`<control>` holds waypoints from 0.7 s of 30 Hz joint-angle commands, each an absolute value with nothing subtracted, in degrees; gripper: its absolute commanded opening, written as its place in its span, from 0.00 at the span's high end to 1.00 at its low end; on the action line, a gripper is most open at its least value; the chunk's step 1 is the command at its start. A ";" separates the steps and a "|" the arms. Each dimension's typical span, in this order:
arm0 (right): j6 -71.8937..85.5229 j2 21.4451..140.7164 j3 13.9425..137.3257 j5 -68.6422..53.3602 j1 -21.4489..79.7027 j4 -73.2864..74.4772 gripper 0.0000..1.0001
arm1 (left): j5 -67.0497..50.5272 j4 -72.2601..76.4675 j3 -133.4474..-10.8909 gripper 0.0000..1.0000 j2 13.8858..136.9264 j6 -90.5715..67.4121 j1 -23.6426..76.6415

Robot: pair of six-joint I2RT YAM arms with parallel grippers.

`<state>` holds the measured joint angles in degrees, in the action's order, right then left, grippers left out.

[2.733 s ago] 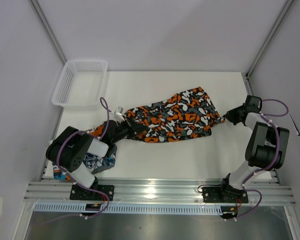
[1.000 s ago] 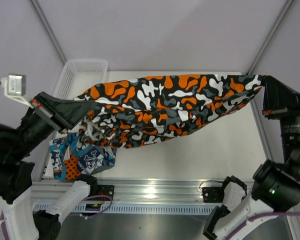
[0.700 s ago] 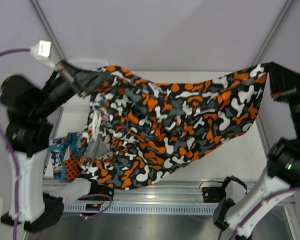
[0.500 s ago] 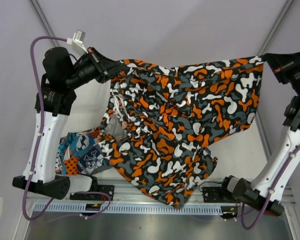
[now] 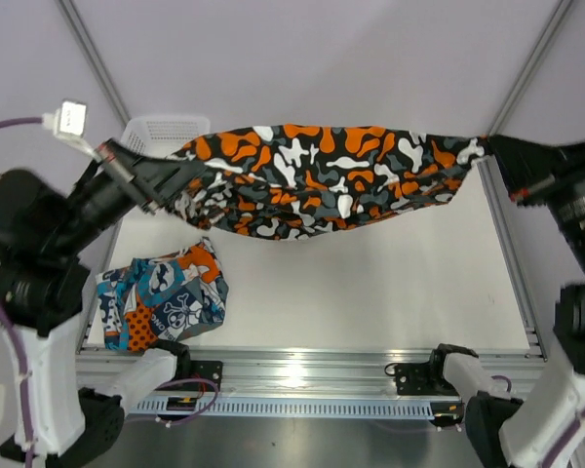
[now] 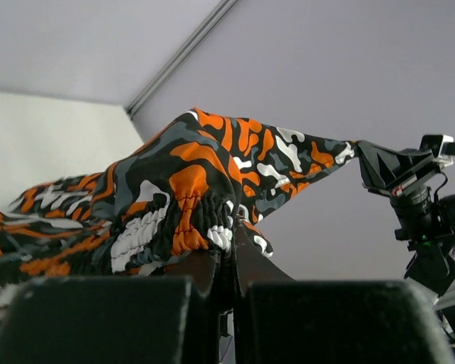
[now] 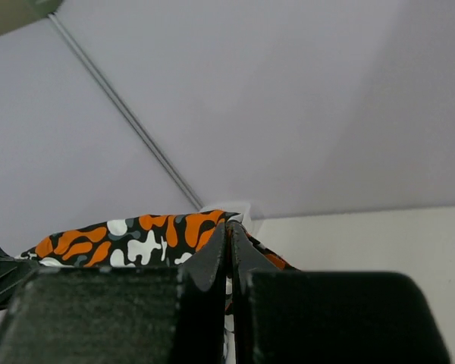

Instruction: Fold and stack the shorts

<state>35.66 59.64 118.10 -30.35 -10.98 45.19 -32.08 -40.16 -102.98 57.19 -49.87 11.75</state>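
White tabletop [image 5: 390,302], blotchy orange-black camouflage cloth shorts [image 5: 322,180] stretched aloft, left gripper [image 5: 187,175] and right gripper [image 5: 491,148] clamped on opposite ends, crumpled skull-print shorts [image 5: 166,297] lying near-left.

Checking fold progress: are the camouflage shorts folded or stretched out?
Stretched out, unfolded: the camouflage shorts hang between the left claw and right claw, each pinching one end.

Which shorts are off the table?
The orange camouflage pair, stretched between the left gripper and right gripper; the skull-print pair lies crumpled on the table.
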 commanded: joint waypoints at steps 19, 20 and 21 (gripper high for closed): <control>29.01 58.87 119.73 -16.52 -9.23 52.29 1.00 | -23.38 -38.94 -100.72 1.00 58.76 -45.88 11.16; 28.92 61.15 117.44 -16.78 -9.23 51.86 1.00 | -23.73 -36.59 -100.64 1.00 60.71 -45.88 11.08; 28.92 61.87 114.72 -16.70 -9.23 50.29 1.00 | -25.04 -35.00 -100.03 1.00 62.47 -46.05 10.81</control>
